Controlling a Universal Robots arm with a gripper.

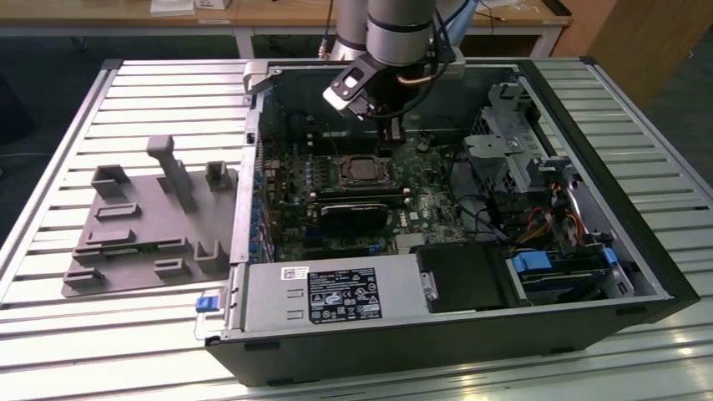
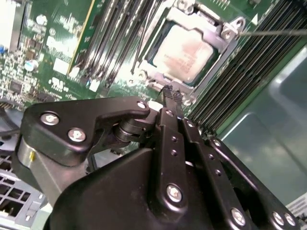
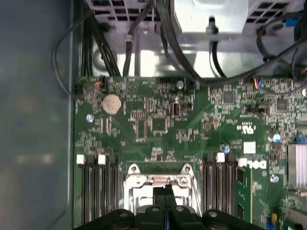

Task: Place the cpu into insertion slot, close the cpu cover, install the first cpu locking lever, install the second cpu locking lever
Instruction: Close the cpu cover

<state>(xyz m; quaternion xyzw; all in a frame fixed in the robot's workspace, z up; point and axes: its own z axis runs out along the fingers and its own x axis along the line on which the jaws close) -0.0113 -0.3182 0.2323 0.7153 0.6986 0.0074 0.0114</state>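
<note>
The cpu [image 1: 359,170] lies flat in its socket on the motherboard of the open computer case; in the second wrist view the cpu [image 2: 184,52] shows its pale square lid. The cpu cover [image 2: 201,19], a silvery frame, lies down around the chip. A thin locking lever [image 2: 273,32] runs out from one socket corner. My gripper [image 1: 390,138] hangs just above the board beside the socket, on the far side in the exterior view. Its black fingers [image 2: 168,124] are shut together with nothing between them, tips [image 3: 164,194] close to the socket's edge [image 3: 160,181].
Memory slots [image 3: 98,191] flank the socket on both sides. A black card [image 1: 356,213] lies just in front of the socket, a power supply [image 1: 334,296] at the case front, a drive cage and cables [image 1: 535,175] on the exterior view's right. A grey fixture plate [image 1: 145,225] sits outside the case.
</note>
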